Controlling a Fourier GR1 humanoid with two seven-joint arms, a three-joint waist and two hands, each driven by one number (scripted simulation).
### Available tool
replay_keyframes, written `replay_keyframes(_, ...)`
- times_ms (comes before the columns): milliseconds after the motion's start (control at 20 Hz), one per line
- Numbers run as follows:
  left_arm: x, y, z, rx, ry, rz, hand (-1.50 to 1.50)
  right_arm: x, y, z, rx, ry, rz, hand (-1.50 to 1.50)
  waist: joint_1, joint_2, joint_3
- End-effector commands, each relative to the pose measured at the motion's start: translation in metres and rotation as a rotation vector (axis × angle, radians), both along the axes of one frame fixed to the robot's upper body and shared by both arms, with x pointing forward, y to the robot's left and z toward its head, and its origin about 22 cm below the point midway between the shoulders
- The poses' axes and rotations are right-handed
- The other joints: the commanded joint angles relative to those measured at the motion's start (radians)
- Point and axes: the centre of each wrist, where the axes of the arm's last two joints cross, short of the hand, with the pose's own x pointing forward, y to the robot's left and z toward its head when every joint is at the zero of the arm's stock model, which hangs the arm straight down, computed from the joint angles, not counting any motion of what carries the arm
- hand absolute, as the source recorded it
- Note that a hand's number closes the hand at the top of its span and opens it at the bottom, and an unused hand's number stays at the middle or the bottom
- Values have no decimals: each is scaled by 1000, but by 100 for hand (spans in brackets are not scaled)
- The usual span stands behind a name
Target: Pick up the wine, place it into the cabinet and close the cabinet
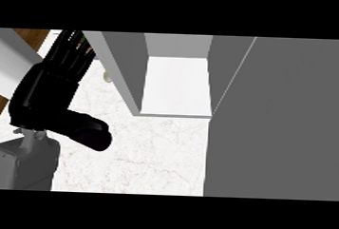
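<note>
A grey cabinet (125, 72) stands open on the counter at the upper middle, and its white inner floor (175, 85) is bare. Its grey door (284, 120) is swung out and fills the right side of the head view. My left hand (45, 95) shows at the left, open with fingers straight and pointing up, thumb out toward the lower right, holding nothing. It sits left of the cabinet's left wall. No wine bottle shows plainly. A small pale thing (107, 77) peeks out beside that wall, too hidden to tell what it is. My right hand is out of view.
White marble counter (153, 154) stretches in front of the cabinet. The counter's left edge runs behind my left hand, with wooden floor (31, 35) beyond it. My grey left forearm (23, 163) comes in at the lower left.
</note>
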Motion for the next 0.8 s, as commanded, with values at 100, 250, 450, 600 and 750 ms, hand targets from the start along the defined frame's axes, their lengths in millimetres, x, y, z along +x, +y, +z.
replay_keyframes(100, -10, -13, 5, 10, 14, 25, -150, 18, -5, 10, 27, -10, -6, -150, 3, 0, 0)
replay_keyframes(250, -13, 3, -9, 27, 32, 28, -150, -3, 7, 17, 25, -10, 18, -150, 2, 0, 0)
replay_keyframes(450, -20, 31, 10, 50, 42, 64, -150, -1, -1, 5, 8, -5, -11, -150, 1, 0, 0)
replay_keyframes(600, -15, 32, -33, 55, 53, 93, -150, -1, -1, 20, 13, 2, 2, -150, 0, 1, 0)
replay_keyframes(750, -25, 38, -9, 77, 58, 103, -150, 10, -1, 12, -7, -14, -1, -150, 3, 0, 0)
